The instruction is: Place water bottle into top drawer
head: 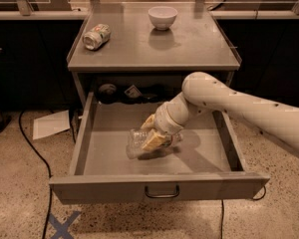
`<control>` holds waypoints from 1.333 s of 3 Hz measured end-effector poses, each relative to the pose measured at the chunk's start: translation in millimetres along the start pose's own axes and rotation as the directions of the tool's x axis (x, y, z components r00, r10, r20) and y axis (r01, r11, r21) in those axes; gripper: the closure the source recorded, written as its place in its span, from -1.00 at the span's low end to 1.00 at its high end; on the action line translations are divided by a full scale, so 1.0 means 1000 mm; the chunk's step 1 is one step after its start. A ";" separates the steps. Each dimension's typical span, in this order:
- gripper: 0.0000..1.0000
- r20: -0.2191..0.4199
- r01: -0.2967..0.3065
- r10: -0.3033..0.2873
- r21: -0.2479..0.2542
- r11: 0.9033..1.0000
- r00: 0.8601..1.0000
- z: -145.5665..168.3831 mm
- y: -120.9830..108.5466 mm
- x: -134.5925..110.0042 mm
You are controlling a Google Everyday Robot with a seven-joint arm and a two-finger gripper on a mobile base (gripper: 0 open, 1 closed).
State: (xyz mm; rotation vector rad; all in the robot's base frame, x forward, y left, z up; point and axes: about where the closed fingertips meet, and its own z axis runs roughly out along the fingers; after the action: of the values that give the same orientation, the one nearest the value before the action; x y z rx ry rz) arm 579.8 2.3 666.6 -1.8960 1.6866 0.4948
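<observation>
Your pincer (157, 136) pinches the bottle (136, 143), long axis roughly parallel to the table's (189, 46) front edge, low over the drawer (202, 156) floor.

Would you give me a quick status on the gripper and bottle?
Gripper shut on clear crinkled plastic water bottle, lying sideways. Bottle inside open grey metal top drawer. Nothing blocking beneath.

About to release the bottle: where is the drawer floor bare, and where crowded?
Bare: floor between the top drawer's left wall and the water bottle, which the hand grips mid-drawer. Crowded: dark items at the back.
</observation>
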 end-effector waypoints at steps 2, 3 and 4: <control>1.00 -0.011 -0.004 0.003 -0.096 0.995 1.000 0.048 0.020 0.006; 1.00 -0.011 -0.004 0.003 -0.097 0.995 1.000 0.049 0.020 0.006; 0.64 -0.011 -0.004 0.003 -0.097 0.995 1.000 0.049 0.020 0.006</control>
State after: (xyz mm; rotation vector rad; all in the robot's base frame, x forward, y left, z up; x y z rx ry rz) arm 565.0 26.5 621.9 -1.9679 1.7011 0.5782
